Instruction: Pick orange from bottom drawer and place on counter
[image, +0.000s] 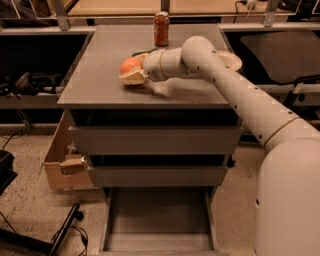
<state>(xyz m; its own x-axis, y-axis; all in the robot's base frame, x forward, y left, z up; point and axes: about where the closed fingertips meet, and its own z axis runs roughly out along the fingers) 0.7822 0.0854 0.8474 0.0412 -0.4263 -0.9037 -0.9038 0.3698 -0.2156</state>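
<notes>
The orange (130, 65) is round and orange, held between the cream fingers of my gripper (132, 70) over the left middle of the grey counter (105, 80). The gripper is shut on the orange, which is at or just above the counter surface; I cannot tell whether it touches. My white arm (235, 95) reaches in from the right. The bottom drawer (157, 220) is pulled out below the cabinet, its flat grey floor bare.
A red-orange soda can (161, 29) stands at the back of the counter. A white bowl (231, 61) sits at the right edge behind my arm. Two closed grey drawers (155, 140) face front. A cardboard box (62, 160) stands left of the cabinet.
</notes>
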